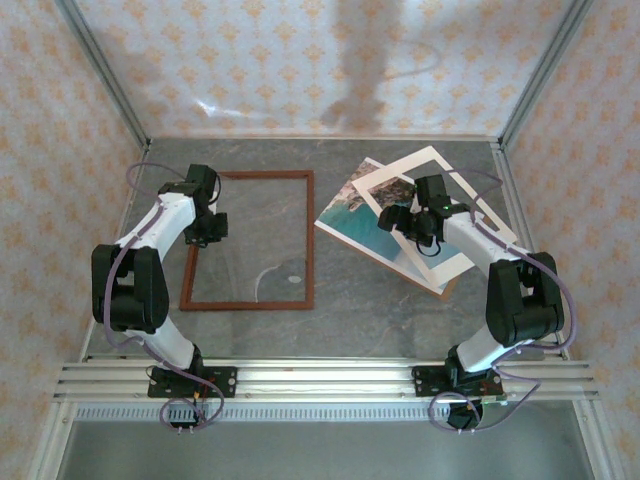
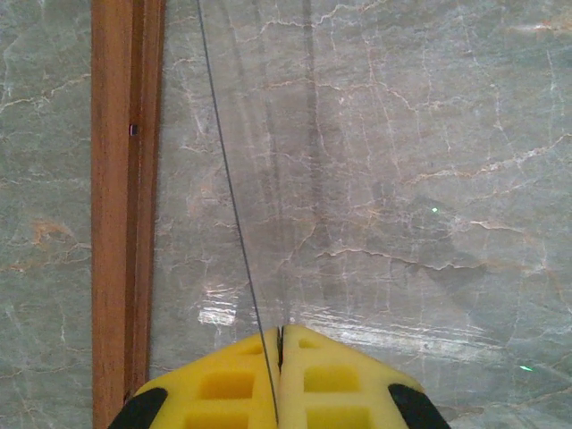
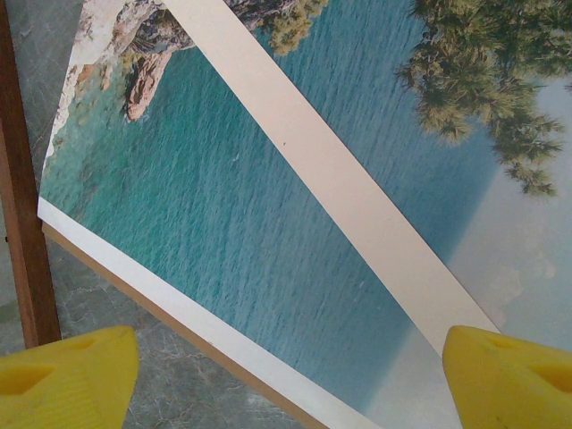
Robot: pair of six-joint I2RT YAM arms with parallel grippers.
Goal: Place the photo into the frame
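The frame (image 1: 248, 303) lies flat on the left half of the table, and its reddish-brown rail (image 2: 121, 223) runs up the left of the left wrist view. My left gripper (image 1: 212, 228) hovers just inside the frame's left rail. Its yellow fingers (image 2: 232, 384) are shut (image 2: 280, 344) on a thin clear pane (image 2: 234, 206) with its broad face in view. The photo (image 1: 345, 215) lies on the right, with teal sea and pale rocks (image 3: 223, 197). A cream-bordered sheet (image 1: 430, 165) lies askew over it. My right gripper (image 1: 405, 222) hangs open above the photo (image 3: 286, 384), holding nothing.
A brown board (image 3: 183, 329) peeks out under the photo's white edge. The frame's right rail (image 3: 22, 223) stands close to the photo's left side. Patterned walls and metal posts (image 1: 105, 75) enclose the grey marble table (image 1: 350, 310). An aluminium rail (image 1: 320, 375) crosses the near edge.
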